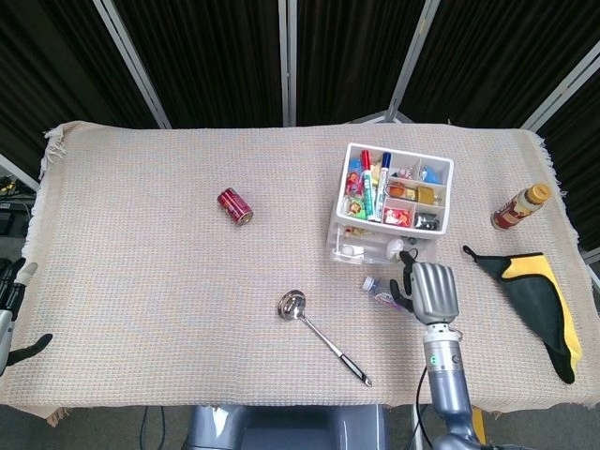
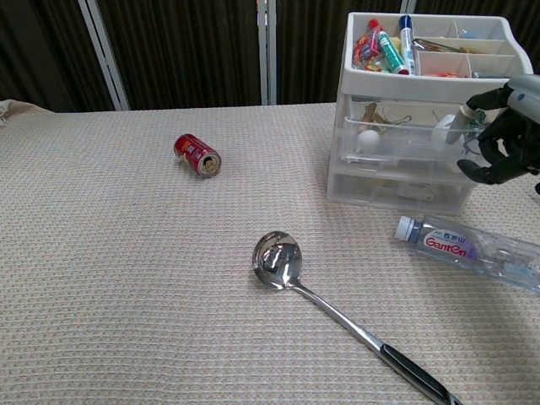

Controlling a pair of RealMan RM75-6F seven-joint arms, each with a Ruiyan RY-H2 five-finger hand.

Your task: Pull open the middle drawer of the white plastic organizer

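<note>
The white plastic organizer (image 1: 392,199) (image 2: 422,110) stands right of the table's middle, and its top tray holds pens and small items. Its clear middle drawer (image 2: 396,139) holds a white ball and small clips. My right hand (image 2: 499,135) (image 1: 427,286) is at the right end of that drawer's front, with its dark fingers curled onto the edge and a white-tipped finger hooked inside, behind the front. My left hand (image 1: 13,311) hangs off the table's front left corner with its fingers apart and nothing in them.
A water bottle (image 2: 472,249) lies just in front of the organizer, under my right hand. A ladle (image 2: 333,308) lies in the middle front and a red can (image 2: 197,154) at centre left. A sauce bottle (image 1: 518,207) and a black-yellow cloth (image 1: 539,300) are at the right.
</note>
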